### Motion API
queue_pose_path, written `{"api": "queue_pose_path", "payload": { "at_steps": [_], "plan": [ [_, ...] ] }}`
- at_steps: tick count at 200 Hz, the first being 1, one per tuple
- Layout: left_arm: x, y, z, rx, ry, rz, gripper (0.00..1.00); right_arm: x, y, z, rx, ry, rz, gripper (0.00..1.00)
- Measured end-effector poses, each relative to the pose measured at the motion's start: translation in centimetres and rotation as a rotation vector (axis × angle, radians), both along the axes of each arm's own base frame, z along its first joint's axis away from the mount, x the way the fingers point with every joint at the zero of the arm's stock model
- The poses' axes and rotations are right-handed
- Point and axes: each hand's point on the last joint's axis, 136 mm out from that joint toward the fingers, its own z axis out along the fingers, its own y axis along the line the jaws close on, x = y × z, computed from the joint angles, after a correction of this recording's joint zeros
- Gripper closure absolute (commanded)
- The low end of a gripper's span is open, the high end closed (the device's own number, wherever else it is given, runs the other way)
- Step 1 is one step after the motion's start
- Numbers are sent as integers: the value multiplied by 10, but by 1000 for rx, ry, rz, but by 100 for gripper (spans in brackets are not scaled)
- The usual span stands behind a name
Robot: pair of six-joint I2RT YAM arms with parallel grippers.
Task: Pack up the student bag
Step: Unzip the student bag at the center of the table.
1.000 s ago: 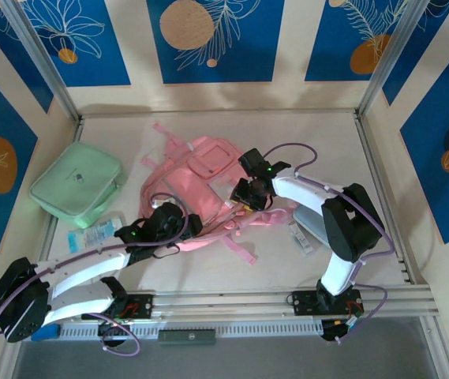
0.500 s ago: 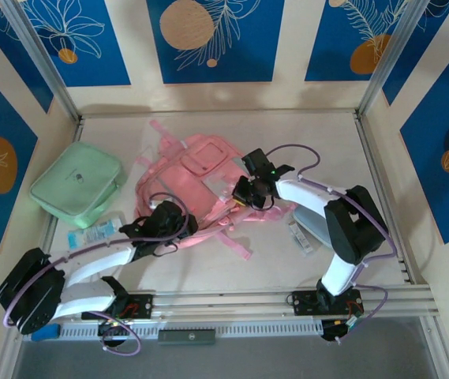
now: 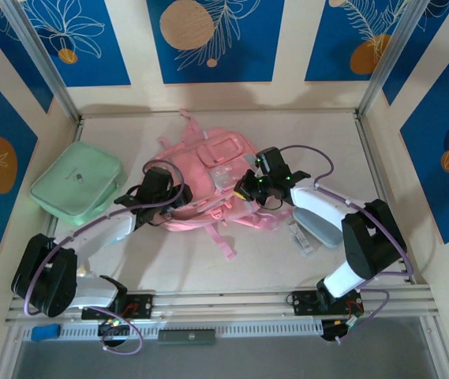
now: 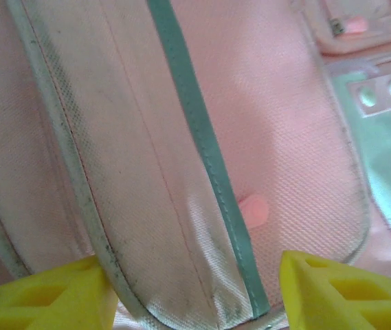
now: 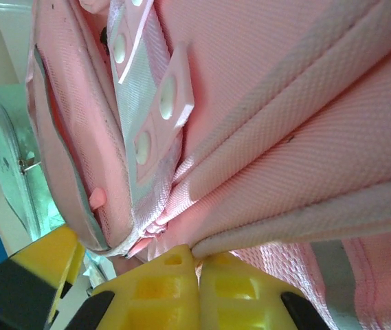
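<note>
we note left gripper (image 4: 195, 289) spread wide astride the left flank of the student bag (image 3: 204, 170), right gripper (image 5: 196, 271) pinched shut on a fold at its right edge. bag lies between both, about equally near each, long axis running roughly left to right.

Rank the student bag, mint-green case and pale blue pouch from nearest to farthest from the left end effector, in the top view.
From the left end effector:
1. student bag, right beside it, on its right.
2. mint-green case, off to its left.
3. pale blue pouch, far right, beyond the bag.
</note>
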Motion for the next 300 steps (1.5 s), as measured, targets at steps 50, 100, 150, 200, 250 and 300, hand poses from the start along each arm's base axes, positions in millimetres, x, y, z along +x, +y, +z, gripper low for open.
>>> {"api": "queue_pose_path", "payload": {
  "at_steps": [50,100,150,200,250,300],
  "plan": [
    [-26,-17,57,0,-68,-87,36,-14,0,-1,36,12,-88,100],
    [-84,-94,51,-27,-36,-276,41,-23,2,3,49,28,-144,100],
    [-91,-138,11,46,23,-319,49,-24,2,5,53,34,-166,100],
    [-72,-147,9,52,-13,-245,56,-26,0,16,69,18,-176,100],
    [-54,-151,-2,70,-1,-185,57,-24,2,31,109,-6,-182,100],
    [-44,-143,-3,89,-8,-139,58,-23,-5,28,102,11,-189,100]
  ]
}}
